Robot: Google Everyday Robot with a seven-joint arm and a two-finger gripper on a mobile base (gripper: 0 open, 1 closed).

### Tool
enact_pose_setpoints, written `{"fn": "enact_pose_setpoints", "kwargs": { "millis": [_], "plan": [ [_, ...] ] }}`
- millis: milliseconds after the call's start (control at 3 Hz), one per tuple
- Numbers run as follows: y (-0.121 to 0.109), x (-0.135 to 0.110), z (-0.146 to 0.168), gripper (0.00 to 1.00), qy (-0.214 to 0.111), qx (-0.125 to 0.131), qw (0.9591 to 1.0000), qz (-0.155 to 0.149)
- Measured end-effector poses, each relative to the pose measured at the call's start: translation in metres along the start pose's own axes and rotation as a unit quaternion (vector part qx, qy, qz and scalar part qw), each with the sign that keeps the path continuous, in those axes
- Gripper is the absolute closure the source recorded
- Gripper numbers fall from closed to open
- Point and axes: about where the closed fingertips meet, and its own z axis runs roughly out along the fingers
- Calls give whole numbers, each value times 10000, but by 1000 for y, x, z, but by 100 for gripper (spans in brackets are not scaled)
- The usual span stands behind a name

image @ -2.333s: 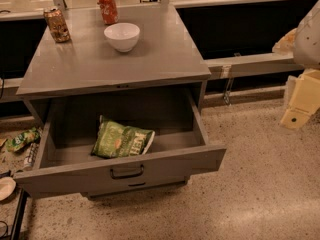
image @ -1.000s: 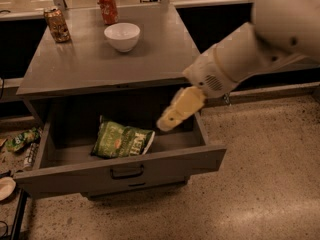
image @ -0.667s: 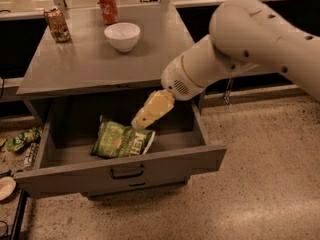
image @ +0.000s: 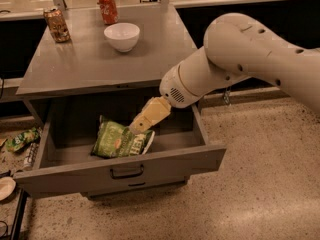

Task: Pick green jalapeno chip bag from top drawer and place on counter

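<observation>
Single camera sat high in front of the cabinet, angled steeply down and forward: counter [image: 85,59] at frame top, open top drawer [image: 125,171] mid-frame, speckled floor [image: 260,184] along the bottom and right. Medium-close range. The arm filled the upper right, with the gripper [image: 140,125] inside the drawer at the upper edge of the green jalapeno chip bag [image: 117,141].

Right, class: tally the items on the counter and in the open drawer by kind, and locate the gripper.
Cans: 2 (brown can, red can)
Bowls: 1 (white bowl)
Chip bags: 1 (green jalapeno chip bag)
Total: 4
The gripper is in the top drawer, at the bag's upper edge.
</observation>
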Motion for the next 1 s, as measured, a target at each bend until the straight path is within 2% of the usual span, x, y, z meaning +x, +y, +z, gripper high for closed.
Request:
{"fn": "enact_pose_setpoints", "kwargs": {
  "millis": [333,667,1000],
  "plan": [
    [-7,7,32,0,-181,25,9988,458],
    [-17,8,73,0,-268,-65,9964,803],
    [-22,10,129,0,-175,-122,9954,932]
  ]
}}
